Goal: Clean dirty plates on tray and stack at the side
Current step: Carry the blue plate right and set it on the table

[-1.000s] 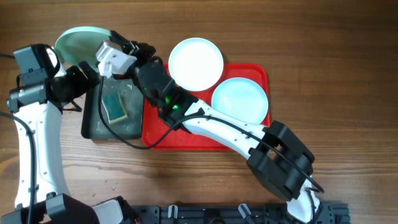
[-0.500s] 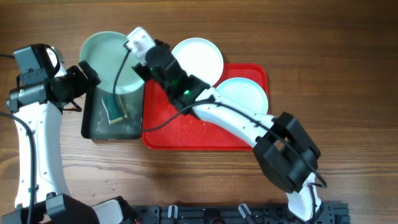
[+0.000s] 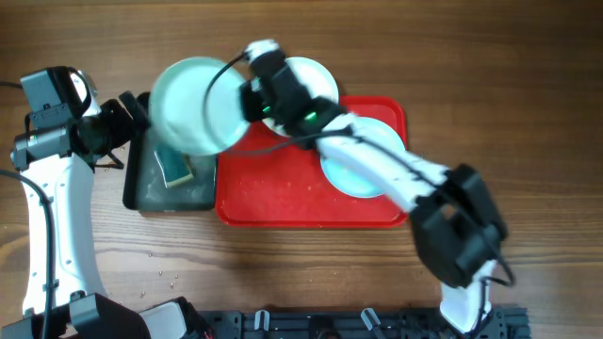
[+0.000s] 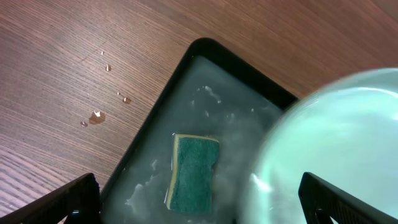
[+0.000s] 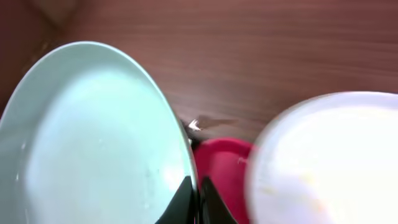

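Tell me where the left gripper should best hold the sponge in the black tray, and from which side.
I would pinch the sponge across its two long edges, coming straight down from above. It lies flat, green face up, in the black tray, its sides free. The turquoise plate overhangs one side; stay clear of it.

One light turquoise plate (image 3: 193,92) (image 4: 329,143) (image 5: 93,137) is hanging in the air, tilted and a bit blurry, just off the back-left corner of the red tray (image 3: 273,193) (image 5: 217,168). The right gripper (image 5: 198,199) is pinching it by the rim. The white plate (image 3: 320,77) (image 5: 323,162) is sitting near the middle of the back edge, overlapping the tray's back rim. The second turquoise plate (image 3: 347,177) is lying flat on the tray's right half, partly covered. The tray itself is lying flat on the table, rounded corners, its floor looking speckled with wet spots.
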Available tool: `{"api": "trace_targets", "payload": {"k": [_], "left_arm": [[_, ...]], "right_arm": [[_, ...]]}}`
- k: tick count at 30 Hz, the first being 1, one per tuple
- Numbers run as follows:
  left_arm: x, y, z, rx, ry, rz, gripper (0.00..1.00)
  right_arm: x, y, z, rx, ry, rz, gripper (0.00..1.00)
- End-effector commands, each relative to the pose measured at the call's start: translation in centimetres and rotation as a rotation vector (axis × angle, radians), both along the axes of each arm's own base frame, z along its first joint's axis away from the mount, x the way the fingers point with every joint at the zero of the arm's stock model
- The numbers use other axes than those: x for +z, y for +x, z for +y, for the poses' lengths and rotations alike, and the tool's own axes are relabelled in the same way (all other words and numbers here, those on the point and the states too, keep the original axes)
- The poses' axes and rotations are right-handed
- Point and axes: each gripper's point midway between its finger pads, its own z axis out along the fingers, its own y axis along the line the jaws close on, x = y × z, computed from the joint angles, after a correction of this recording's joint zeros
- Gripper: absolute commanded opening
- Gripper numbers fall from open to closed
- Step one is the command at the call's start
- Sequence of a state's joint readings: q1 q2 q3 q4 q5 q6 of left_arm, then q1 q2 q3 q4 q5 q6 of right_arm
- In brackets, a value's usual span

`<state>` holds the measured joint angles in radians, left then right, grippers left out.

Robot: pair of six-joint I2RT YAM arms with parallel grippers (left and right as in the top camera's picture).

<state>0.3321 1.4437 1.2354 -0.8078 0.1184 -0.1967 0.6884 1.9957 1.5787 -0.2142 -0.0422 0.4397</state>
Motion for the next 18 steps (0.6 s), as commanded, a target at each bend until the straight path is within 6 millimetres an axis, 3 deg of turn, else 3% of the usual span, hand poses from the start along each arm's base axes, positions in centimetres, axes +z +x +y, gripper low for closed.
{"api": "trace_targets", "payload": {"k": [1,3,4,5,7,10,12,15,18], "left_arm": [[0.5,0.3,0.0,0.001,-0.005,-0.016,1.00],[0.5,0.3,0.0,0.001,-0.005,-0.016,1.00],[0.5,0.3,0.0,0.001,-0.005,-0.016,1.00],[0.5,0.3,0.0,0.001,-0.005,-0.016,1.00],[0.5,0.3,0.0,0.001,-0.005,-0.016,1.00],[0.5,0.3,0.0,0.002,-0.005,-0.017,1.00],[0.5,0.3,0.0,0.001,-0.005,-0.017,1.00],[0.5,0.3,0.0,0.001,-0.005,-0.016,1.00],[0.5,0.3,0.0,0.001,-0.005,-0.016,1.00]], "right_arm": [[9.0,0.7,-6.8,-0.064,0.123,-0.011,0.04],[9.6,0.6,-11.5,-0.115,0.114,0.054,0.04],[9.4,0.5,-15.2,-0.182,0.093,0.104,0.04],[9.2,0.6,-17.4,-0.218,0.074,0.126,0.04],[7.8,0.2,-22.9,-0.255,-0.011,0.178,0.04],[4.4,-2.0,-31.5,-0.324,-0.143,0.329,0.04],[3.1,-3.0,-36.8,-0.454,-0.172,0.404,0.04],[1.4,-4.4,-42.8,-0.616,-0.175,0.471,0.05],[-1.2,-6.3,-47.4,-0.768,-0.191,0.537,0.04]]}}
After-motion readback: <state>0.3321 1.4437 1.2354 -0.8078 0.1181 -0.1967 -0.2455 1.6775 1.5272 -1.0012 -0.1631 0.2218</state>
